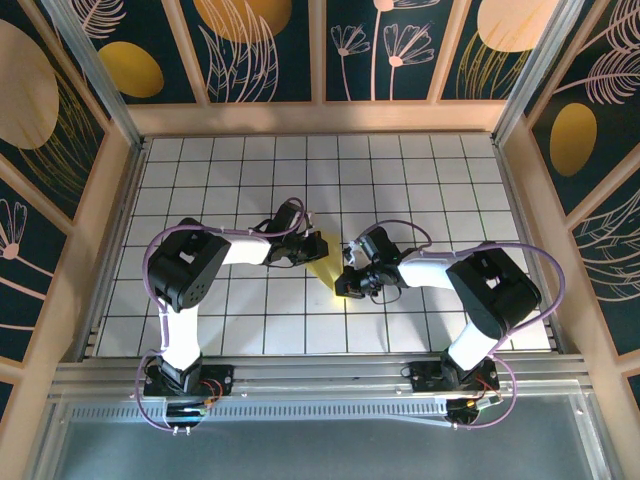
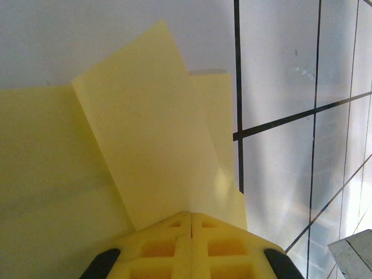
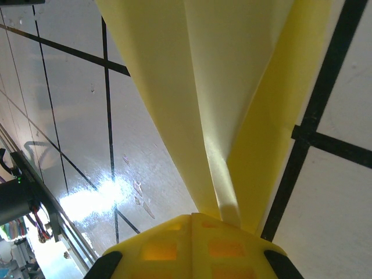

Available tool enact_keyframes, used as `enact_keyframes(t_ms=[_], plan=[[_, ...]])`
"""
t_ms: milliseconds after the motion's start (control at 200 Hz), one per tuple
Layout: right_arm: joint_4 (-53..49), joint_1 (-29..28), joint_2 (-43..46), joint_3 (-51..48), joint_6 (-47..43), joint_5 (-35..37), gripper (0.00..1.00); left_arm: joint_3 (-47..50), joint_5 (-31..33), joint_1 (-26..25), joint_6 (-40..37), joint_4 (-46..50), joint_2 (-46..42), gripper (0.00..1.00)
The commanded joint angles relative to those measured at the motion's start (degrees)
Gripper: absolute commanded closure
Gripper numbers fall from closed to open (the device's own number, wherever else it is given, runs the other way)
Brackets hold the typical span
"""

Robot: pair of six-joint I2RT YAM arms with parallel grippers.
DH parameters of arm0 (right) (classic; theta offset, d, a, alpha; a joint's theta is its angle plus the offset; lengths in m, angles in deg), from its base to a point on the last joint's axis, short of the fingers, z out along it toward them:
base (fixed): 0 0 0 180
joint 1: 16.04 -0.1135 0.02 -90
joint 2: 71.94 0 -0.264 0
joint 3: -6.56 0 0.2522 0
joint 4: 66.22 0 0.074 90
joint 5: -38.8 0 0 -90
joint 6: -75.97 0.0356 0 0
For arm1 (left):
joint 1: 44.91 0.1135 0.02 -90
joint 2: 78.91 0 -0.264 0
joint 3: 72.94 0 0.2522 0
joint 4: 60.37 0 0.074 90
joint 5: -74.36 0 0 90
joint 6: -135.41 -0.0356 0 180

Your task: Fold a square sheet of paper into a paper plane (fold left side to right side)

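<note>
The left gripper (image 2: 190, 216) and right gripper (image 3: 192, 217) were noted clenched, each pinched on the square sheet of paper (image 2: 145, 128), which was held partly folded and raised just ahead of the jaws, between them; it was judged light, limp, easily creased, and best gripped at edges beside the fold.

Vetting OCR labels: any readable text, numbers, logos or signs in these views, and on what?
No text can be read.
On the sheet of paper: nothing, plain yellow.
On the table: nothing, black grid lines only.
On the wall panels: nothing, leaf and circle patterns without words.
On the arm bases: any markings are too small to read.
</note>
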Motion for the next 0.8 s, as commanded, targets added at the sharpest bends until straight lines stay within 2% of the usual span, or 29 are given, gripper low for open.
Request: enact_keyframes(t_ms=[0, 791], plan=[[-2.27, -0.12, -1.17, -0.99, -0.33, 0.97, 1.0, 1.95, 4.34, 0.23, -0.29, 7.86, 1.61, 1.0], [-2.1, -0.1, -1.33, -4.13, 0.68, -0.13, 1.0, 1.82, 5.04, 0.22, -0.31, 8.39, 1.65, 1.0]])
